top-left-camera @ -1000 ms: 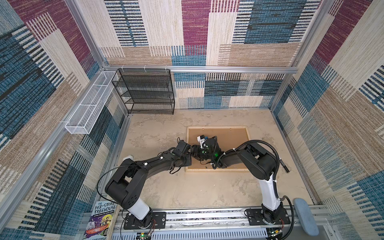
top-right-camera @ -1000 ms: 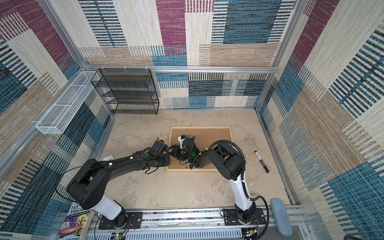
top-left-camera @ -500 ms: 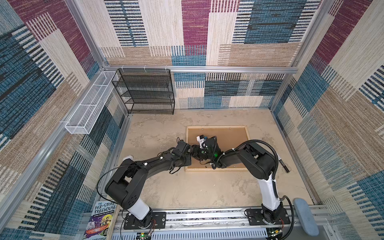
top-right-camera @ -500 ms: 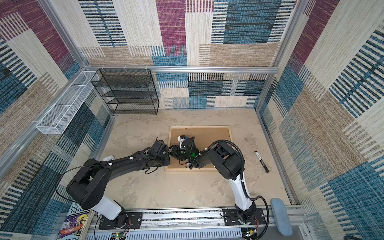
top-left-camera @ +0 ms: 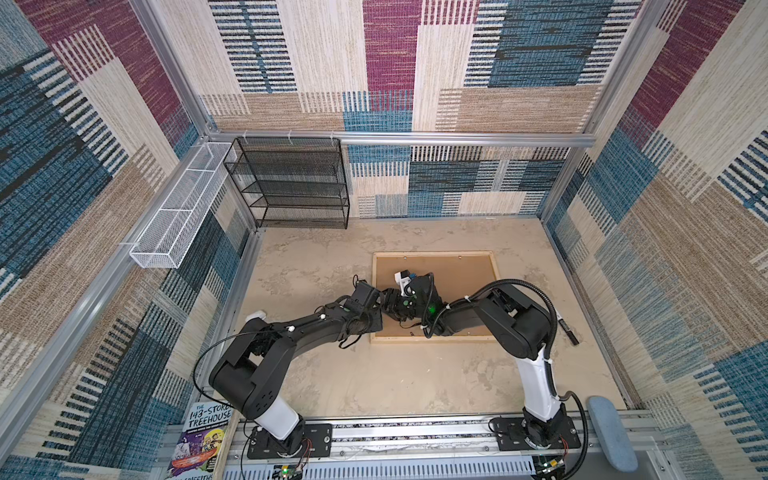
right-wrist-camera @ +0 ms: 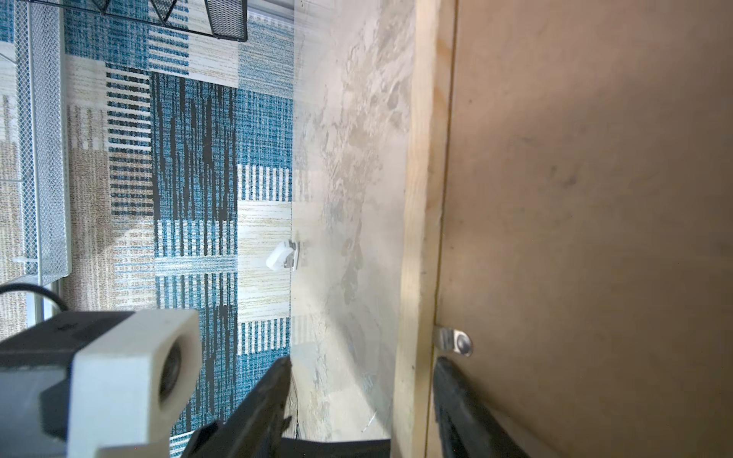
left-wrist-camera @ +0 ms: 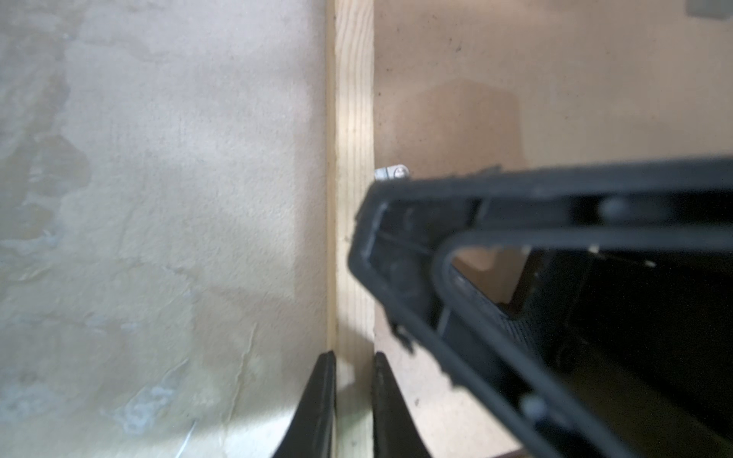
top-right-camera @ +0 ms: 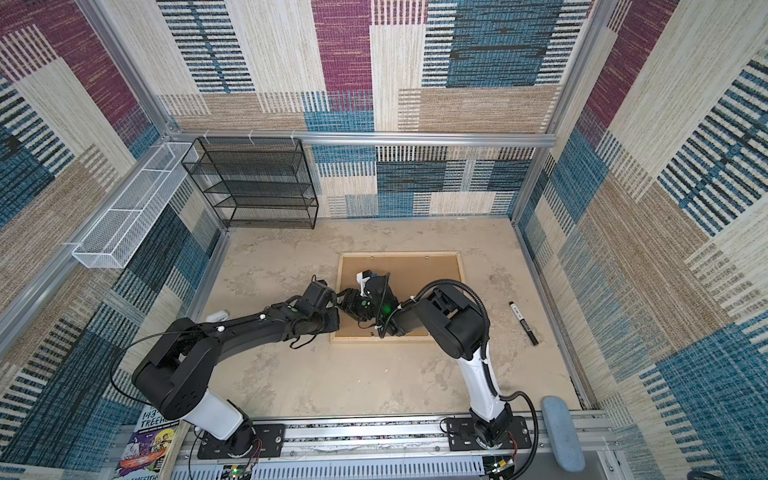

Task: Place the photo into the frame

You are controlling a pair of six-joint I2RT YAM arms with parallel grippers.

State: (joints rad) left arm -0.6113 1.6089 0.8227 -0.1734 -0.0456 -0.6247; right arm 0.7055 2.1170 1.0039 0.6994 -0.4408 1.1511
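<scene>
The frame [top-left-camera: 434,254] [top-right-camera: 399,254] of pale wood lies flat on the table, and a brown backing board [top-left-camera: 457,276] fills it. The photo is hidden. My left gripper [left-wrist-camera: 354,357] [top-left-camera: 374,318] is shut on the frame's left strip [left-wrist-camera: 353,119], one finger on the table side and one on the board side. My right gripper [right-wrist-camera: 363,363] [top-left-camera: 384,301] stands open astride the same strip [right-wrist-camera: 420,198] a little farther back. Its inner finger lies on the board just short of a small metal tab [right-wrist-camera: 456,343] [left-wrist-camera: 392,173].
A black marker [top-right-camera: 523,323] lies on the table right of the frame. A black mesh rack [top-left-camera: 291,183] stands at the back left, with a white wire basket [top-left-camera: 178,212] on the left wall. A book [top-left-camera: 203,436] and a grey-blue pad [top-left-camera: 611,432] sit at the front edge.
The right arm's elbow has not shifted. The left gripper keeps its hold on the strip, and the frame has not moved.
</scene>
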